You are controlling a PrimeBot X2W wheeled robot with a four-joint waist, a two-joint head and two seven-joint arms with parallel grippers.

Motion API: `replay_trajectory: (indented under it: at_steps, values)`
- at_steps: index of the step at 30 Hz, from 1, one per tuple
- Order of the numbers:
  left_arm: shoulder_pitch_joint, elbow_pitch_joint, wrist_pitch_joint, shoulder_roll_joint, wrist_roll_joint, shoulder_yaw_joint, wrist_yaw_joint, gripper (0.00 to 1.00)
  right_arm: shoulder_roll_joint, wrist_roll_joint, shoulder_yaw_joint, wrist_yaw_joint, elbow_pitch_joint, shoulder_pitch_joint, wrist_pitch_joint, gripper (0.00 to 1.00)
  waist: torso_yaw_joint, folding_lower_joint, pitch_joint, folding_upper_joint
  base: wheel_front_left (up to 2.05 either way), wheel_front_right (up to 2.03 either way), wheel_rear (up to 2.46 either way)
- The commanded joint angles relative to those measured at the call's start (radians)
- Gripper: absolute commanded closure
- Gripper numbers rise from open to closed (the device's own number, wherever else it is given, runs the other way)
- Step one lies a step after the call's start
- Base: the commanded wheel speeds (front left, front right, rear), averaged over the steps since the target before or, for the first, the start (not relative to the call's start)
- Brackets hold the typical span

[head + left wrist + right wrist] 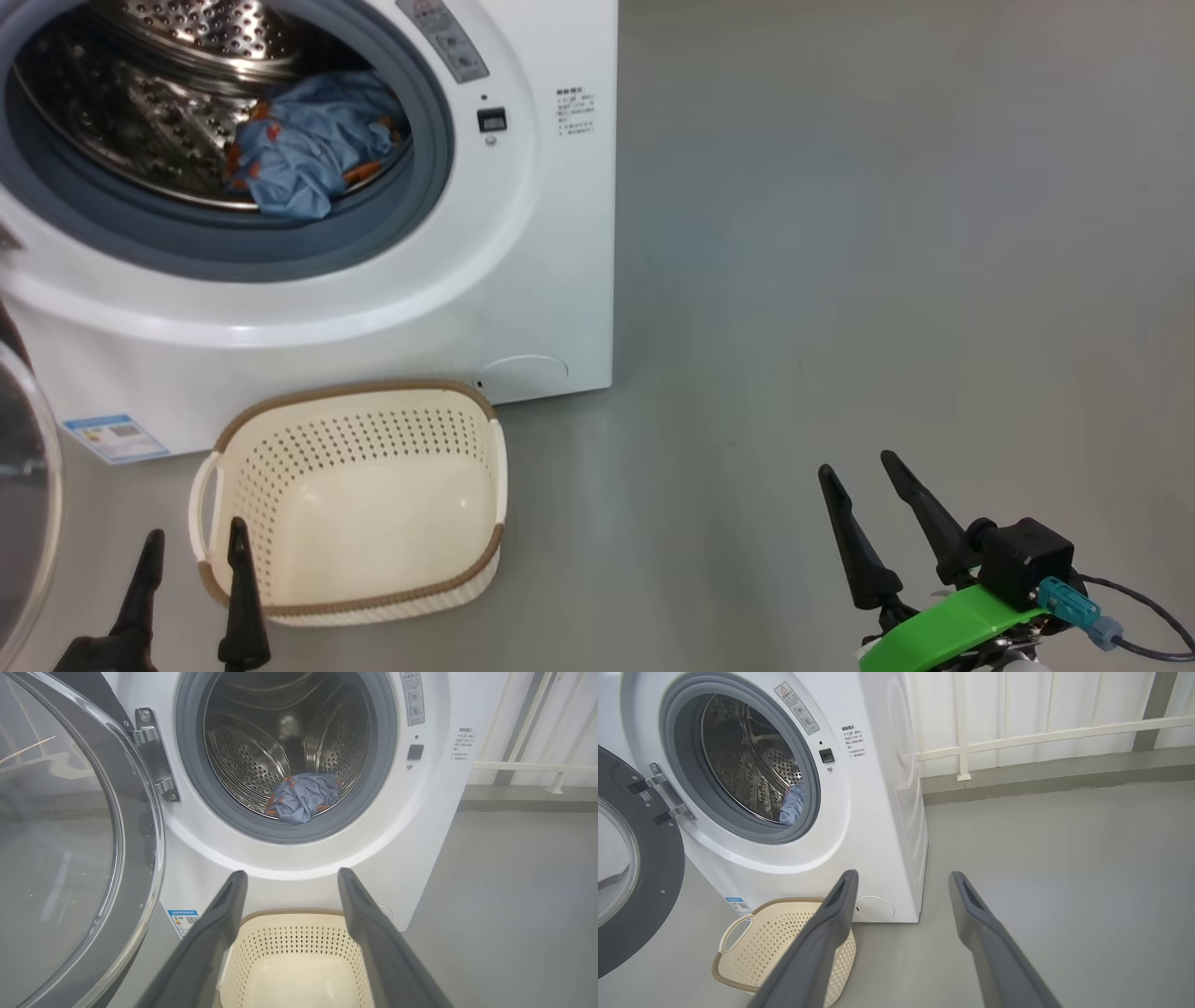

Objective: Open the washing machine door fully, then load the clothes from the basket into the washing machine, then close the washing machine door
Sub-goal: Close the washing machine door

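Note:
The white washing machine (523,233) stands at the upper left with its door (70,858) swung wide open on the left hinge. Light blue clothes (313,140) with orange prints lie bunched in the steel drum, near the grey seal. On the floor before the machine sits the cream basket (373,439), with nothing inside it. My left gripper (191,546) is open at the basket's near left corner. Off to the right, over bare floor, my right gripper (857,471) is open too. In the wrist views the left gripper (289,875) and right gripper (903,877) hold nothing.
Grey floor (887,233) spreads out to the right of the machine. A white railing (1041,732) runs along the back wall behind it. The open door (640,872) juts out on the machine's left side.

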Motion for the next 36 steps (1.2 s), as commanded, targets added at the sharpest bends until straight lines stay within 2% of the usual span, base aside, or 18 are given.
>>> replay_trajectory:
  at_steps: [1, 10, 18, 36]
  values:
    - [-0.039, -0.025, -0.006, 0.010, 0.005, 0.036, 0.007, 0.00, -0.003, -0.006, 0.017, 0.010, -0.025, -0.023, -0.005, 0.00, 0.000, 0.0000, -0.001, 0.0000, -1.45, 1.45, 0.00]
    - [-0.039, -0.024, -0.006, 0.010, 0.005, 0.045, 0.003, 0.00, -0.001, -0.009, 0.012, 0.010, -0.026, -0.018, -0.005, 0.00, 0.002, 0.0000, -0.012, 0.0000, -0.76, 0.76, 0.00]
    - [-0.026, -0.037, -0.006, 0.010, 0.014, 0.036, -0.010, 0.00, -0.007, -0.011, 0.010, 0.010, -0.025, -0.013, -0.005, 0.00, 0.004, 0.0000, -0.026, 0.0000, -0.01, 0.01, 0.00]
    - [-0.015, -0.037, -0.006, 0.010, 0.007, 0.024, -0.004, 0.00, -0.011, -0.032, 0.002, 0.010, -0.040, -0.006, -0.005, 0.00, 0.021, 0.0000, -0.029, 0.0000, 0.00, 0.00, 0.00]
